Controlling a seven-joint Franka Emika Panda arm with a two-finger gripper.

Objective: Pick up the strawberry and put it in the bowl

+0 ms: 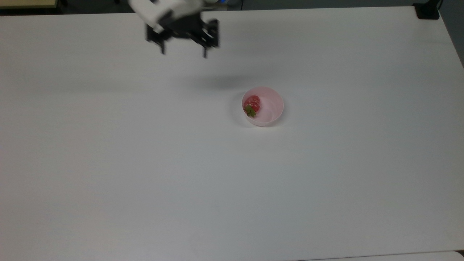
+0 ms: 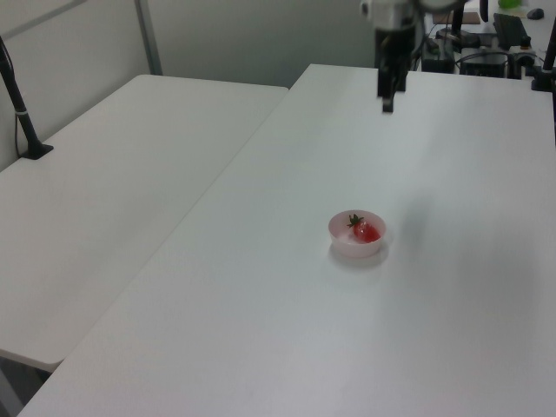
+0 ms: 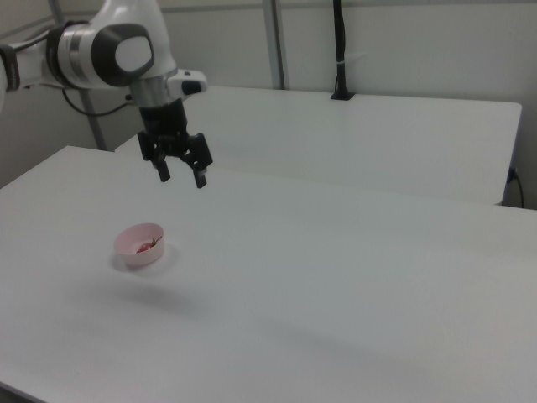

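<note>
White table [image 1: 108,163] | strawberry [image 1: 252,104] sits in bowl [image 1: 272,113] at its 9 o'clock | gripper [image 1: 183,52] spread, empty, high | I retreat steadily.

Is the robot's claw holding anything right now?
No, nothing. The gripper is open and empty, up above the table. The strawberry lies in the bowl.

Bench [image 1: 145,163] – smooth matt white surface, faint sheen in the top view. Bowl [image 1: 272,112] – pale pink, smooth, plastic-looking, slightly translucent at the rim; strawberry [image 1: 252,103] glossy red with a finely speckled skin and a dull green leafy stem. Hand [image 3: 181,172] – matt black fingers under a glossy white, plastic-looking arm shell [image 3: 117,50].
</note>
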